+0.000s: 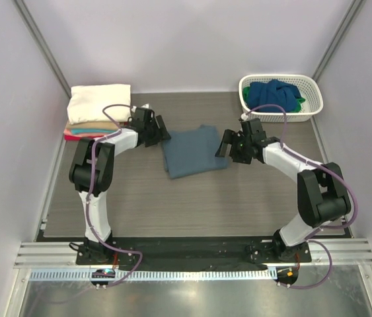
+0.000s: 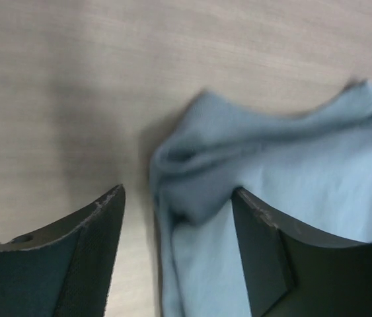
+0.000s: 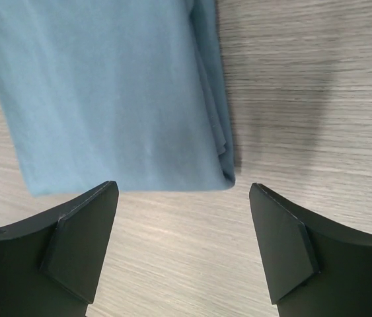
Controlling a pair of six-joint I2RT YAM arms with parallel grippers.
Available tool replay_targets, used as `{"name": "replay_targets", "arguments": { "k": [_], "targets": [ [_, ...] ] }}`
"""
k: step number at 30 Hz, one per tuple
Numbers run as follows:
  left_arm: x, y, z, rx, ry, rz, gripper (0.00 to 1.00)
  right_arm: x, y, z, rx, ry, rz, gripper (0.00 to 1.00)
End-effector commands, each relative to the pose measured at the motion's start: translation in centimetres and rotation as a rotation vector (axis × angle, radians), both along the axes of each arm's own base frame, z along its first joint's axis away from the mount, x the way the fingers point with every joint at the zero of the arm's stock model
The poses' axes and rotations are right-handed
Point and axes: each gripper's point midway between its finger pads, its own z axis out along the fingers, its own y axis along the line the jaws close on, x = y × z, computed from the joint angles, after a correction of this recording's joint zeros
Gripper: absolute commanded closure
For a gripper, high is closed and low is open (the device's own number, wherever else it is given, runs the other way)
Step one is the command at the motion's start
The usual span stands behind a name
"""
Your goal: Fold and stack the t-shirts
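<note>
Spread wide and empty, left gripper (image 2: 178, 193) and right gripper (image 3: 182, 188) flank the slate t-shirt (image 3: 106, 92); pinching just one layer at its rumpled corner could undo the fold

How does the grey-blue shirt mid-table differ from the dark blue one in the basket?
The grey-blue shirt lies folded flat on the table; the dark blue shirt sits bunched in the white basket. The grey-blue shirt is paler, the dark blue shirt deeper. Both are plain cloth.
</note>
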Motion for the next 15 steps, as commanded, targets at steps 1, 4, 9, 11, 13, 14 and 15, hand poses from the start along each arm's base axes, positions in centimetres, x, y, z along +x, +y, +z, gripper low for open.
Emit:
{"name": "replay_targets", "arguments": {
  "k": [1,4,9,11,13,14,15],
  "targets": [
    [1.1,-0.3,-2.3,-0.035,0.028,0.02,0.34,0.9,0.6,3.7,0.047,-0.156,0.042,0.13],
    [1.5,0.0,-2.6,-0.055,0.037,0.035,0.4,-0.1,0.4,3.5,0.056,-0.15,0.048,0.13],
    [1.4,-0.7,-3.2,-0.1,0.043,0.012,0.47,-1.6,0.8,3.0,0.097,-0.132,0.063,0.13],
    [1.3,-1.0,-3.7,-0.119,0.059,0.001,0.51,-2.3,1.0,2.5,0.118,-0.123,0.068,0.13],
    [0.9,-1.3,-3.9,-0.136,0.067,-0.013,0.56,-3.2,1.0,1.9,0.134,-0.113,0.071,0.13],
    [1.1,-1.6,-3.6,-0.152,0.047,-0.02,0.58,-3.1,1.2,2.0,0.148,-0.129,0.071,0.13],
    [1.0,-1.7,-3.3,-0.161,0.036,-0.025,0.64,-3.5,1.4,1.9,0.167,-0.125,0.069,0.13]
  ]
}}
